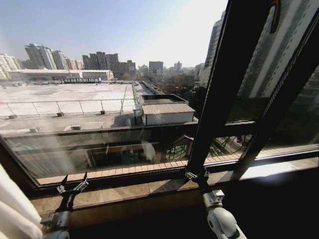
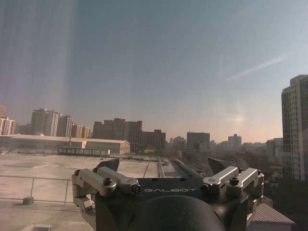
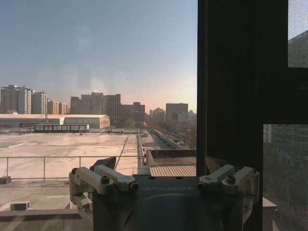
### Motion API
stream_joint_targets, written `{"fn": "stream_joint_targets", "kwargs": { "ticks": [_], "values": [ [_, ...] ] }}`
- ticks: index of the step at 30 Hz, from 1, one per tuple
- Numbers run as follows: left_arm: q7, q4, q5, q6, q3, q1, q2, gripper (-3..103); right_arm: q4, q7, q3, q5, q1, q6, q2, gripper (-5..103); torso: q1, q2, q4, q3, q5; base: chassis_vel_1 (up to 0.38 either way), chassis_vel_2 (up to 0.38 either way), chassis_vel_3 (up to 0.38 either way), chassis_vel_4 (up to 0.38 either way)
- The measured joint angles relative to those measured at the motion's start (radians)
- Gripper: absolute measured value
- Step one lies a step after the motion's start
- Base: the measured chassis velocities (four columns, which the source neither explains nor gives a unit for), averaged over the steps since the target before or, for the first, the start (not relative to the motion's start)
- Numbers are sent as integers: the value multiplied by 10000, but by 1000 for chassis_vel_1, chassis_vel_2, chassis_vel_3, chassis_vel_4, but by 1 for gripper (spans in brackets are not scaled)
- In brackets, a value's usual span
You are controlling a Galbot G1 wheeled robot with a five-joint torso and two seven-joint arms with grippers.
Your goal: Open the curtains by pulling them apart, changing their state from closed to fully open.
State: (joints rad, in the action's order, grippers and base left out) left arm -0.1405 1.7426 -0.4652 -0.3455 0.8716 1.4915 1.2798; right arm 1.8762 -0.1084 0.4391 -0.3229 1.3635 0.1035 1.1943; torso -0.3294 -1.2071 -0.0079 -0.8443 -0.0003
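Note:
One white pleated panel of the curtains (image 1: pixel 12 211) is bunched at the lower left edge of the head view, just left of my left arm. In the left wrist view a faint streaked reflection shows on one side of the glass. My left gripper (image 1: pixel 74 183) points at the window over the sill, open and holding nothing; its own camera shows the left gripper (image 2: pixel 163 166) with spread fingers. My right gripper (image 1: pixel 197 175) is open and holding nothing near the foot of the dark mullion, seen close up as the right gripper (image 3: pixel 161 164).
A stone sill (image 1: pixel 129 191) runs along under the glass. A thick dark window frame bar (image 1: pixel 224 84) rises right of centre, with a second slanted bar (image 1: pixel 286 94) further right. That same frame bar (image 3: pixel 231 96) stands directly ahead of the right wrist. Rooftops and city lie outside.

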Motion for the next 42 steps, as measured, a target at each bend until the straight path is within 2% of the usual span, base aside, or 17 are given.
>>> {"fn": "stream_joint_targets", "kwargs": {
  "ticks": [12,42],
  "values": [
    [0,2,0,0,1,0,1,100,0,0,0,0,0,0,0,100,0,0,-1,0,1,-194,-208,199,210],
    [-6,4,3,-2,2,1,2,100,0,0,0,0,0,0,0,100,-1,1,-3,-1,0,-350,-349,347,354]
  ]
}}
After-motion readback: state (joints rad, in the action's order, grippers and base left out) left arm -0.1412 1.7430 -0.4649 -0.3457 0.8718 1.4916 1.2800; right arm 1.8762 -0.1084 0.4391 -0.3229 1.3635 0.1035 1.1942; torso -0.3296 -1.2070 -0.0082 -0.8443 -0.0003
